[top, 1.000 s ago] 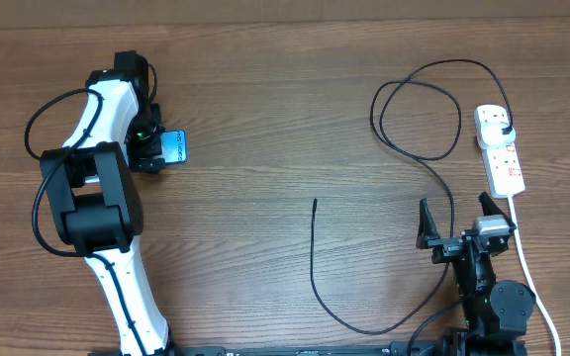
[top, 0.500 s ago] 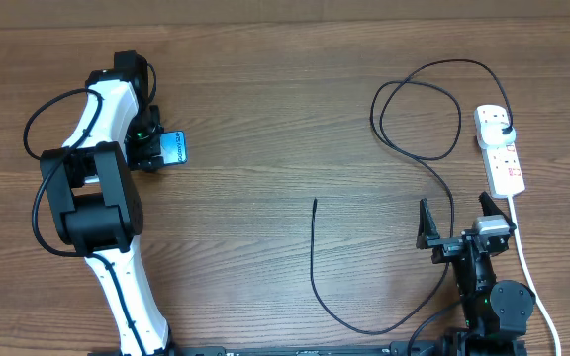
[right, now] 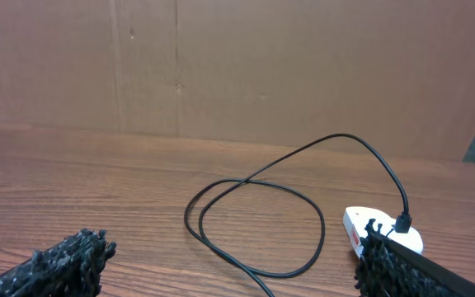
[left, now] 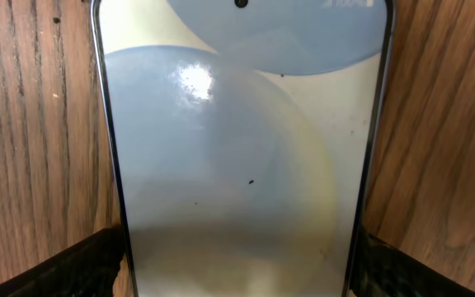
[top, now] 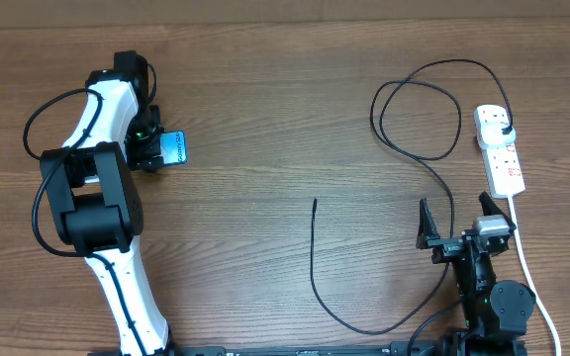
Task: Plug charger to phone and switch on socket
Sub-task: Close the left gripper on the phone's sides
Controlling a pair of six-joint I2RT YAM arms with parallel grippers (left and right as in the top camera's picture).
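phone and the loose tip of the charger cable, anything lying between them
Nothing. In the overhead view, the stretch from the phone to the charger tip is bare wooden table.

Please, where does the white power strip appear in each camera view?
Overhead: the power strip lies near the right edge, upper half.
Left wrist: not in it; the phone fills the picture.
Right wrist: the power strip is lower right, partly hidden.
Shared landmark: the black cable loop, left of it in both.
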